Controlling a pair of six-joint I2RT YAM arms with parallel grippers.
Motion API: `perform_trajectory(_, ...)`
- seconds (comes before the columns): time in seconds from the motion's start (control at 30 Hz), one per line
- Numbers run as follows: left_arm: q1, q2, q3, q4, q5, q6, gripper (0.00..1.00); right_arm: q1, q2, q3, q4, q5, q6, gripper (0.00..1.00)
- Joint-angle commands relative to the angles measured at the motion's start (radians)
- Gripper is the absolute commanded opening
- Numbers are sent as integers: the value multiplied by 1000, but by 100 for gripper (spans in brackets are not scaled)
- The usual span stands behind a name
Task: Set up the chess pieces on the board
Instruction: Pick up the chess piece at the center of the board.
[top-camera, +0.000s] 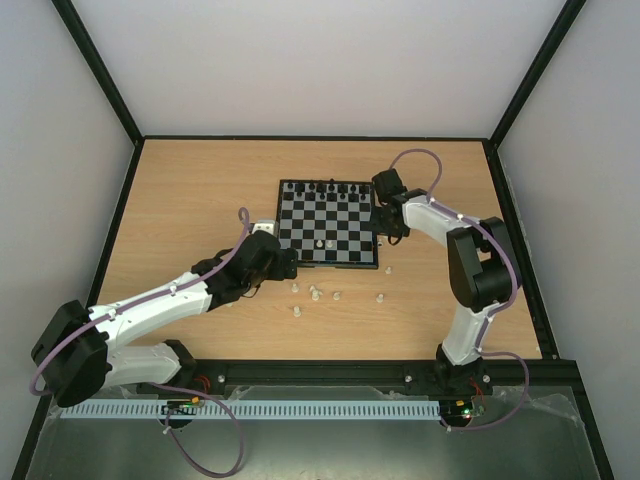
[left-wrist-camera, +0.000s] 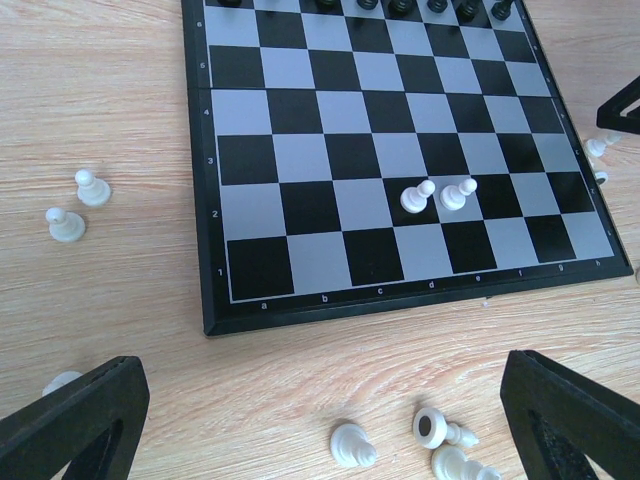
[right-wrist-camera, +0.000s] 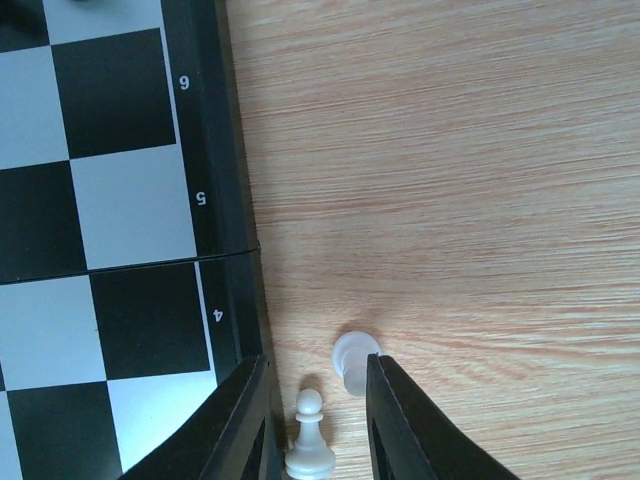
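Note:
The board (top-camera: 345, 215) lies mid-table, with two white pawns (top-camera: 323, 242) standing on it near its front edge. They show in the left wrist view (left-wrist-camera: 417, 196). Several loose white pieces (top-camera: 315, 293) lie on the table in front of the board. My left gripper (top-camera: 287, 266) is open and empty at the board's front left corner, with lying white pieces (left-wrist-camera: 352, 445) between its fingers (left-wrist-camera: 80, 420). My right gripper (top-camera: 384, 237) is open at the board's right edge. A white pawn (right-wrist-camera: 310, 448) lies on its side between its fingers (right-wrist-camera: 400, 425), and a standing white piece (right-wrist-camera: 355, 360) is at the right one.
Black pieces (top-camera: 330, 187) stand along the board's far row. Two more white pawns (left-wrist-camera: 80, 205) stand on the table left of the board. A white piece (top-camera: 388, 268) lies near the board's front right corner. Black frame rails border the table.

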Motion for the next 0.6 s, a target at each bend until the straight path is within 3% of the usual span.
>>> perform_trajectory(0.0, 7, -15, 20, -5, 3, 9, 100, -12, 15, 12, -59, 12, -13, 27)
perform_trajectory(0.4, 8, -46, 1, -13, -5, 2, 99, -17, 58, 15, -60, 26, -8, 24)
perform_trajectory(0.57, 11, -47, 3, -16, -7, 3, 99, -18, 66, 20, -59, 35, -8, 14)
